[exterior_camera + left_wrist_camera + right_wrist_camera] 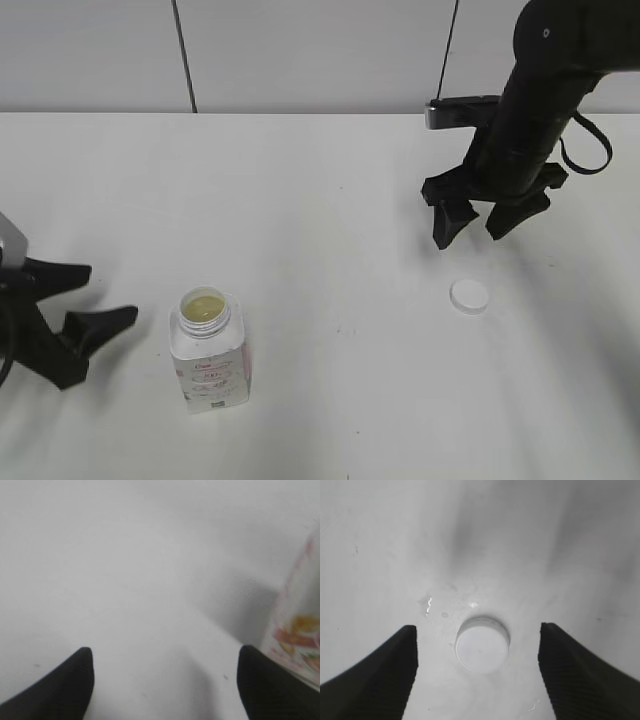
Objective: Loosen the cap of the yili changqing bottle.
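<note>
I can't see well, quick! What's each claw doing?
Left gripper: open, holding nothing, beside the bottle.
Right gripper: open, empty, above the cap.

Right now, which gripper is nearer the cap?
Right. The right gripper hangs open just above and behind the cap, which lies on the table. The left gripper is open far across the table, beside the bottle.

White table [330, 200], grey wall [320, 50].

The left wrist view is blurred; its right edge crops the yili changqing bottle [300, 635].
</note>
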